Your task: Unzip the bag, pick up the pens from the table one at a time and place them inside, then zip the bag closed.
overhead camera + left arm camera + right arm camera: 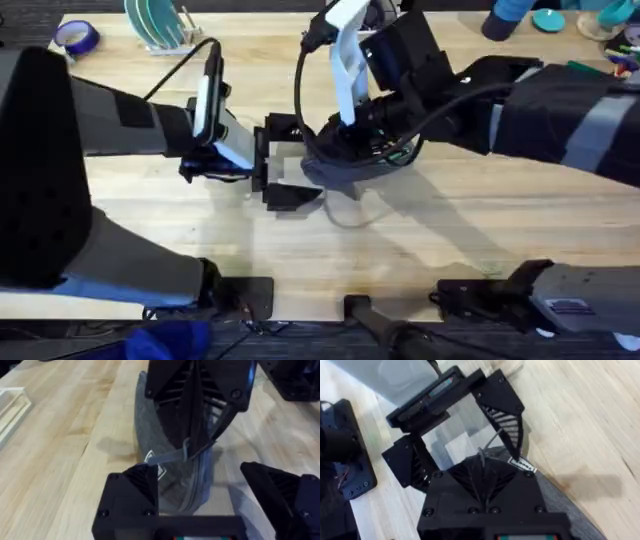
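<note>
Black fingers of the right gripper [197,435] are pressed together on the thin grey zipper pull [186,452] of the bag [165,455], as the left wrist view shows, the pull sticking out just below the joined tips. The same pinch shows from the right wrist view, with the pull [487,447] rising out of the closed fingertips [485,472].

Facing it, the left gripper [200,500] has its fingers spread apart on either side of the bag's near end (whether they touch the fabric I cannot tell). One finger [132,492] sits close against the grey-blue cloth by a small white label [152,460]; the other finger [280,495] stands clear over bare wood.

From overhead, the two grippers meet near the middle of the table [450,240], a little toward its far edge, the left gripper [275,180] reaching in from the left and the right gripper [335,150] from the right. The bag [345,180] is held upright by its zipper pull, mostly hidden under the right arm.

A roll of purple tape [75,38] lies near the far left corner, with a teal dish rack [160,22] beside it.
</note>
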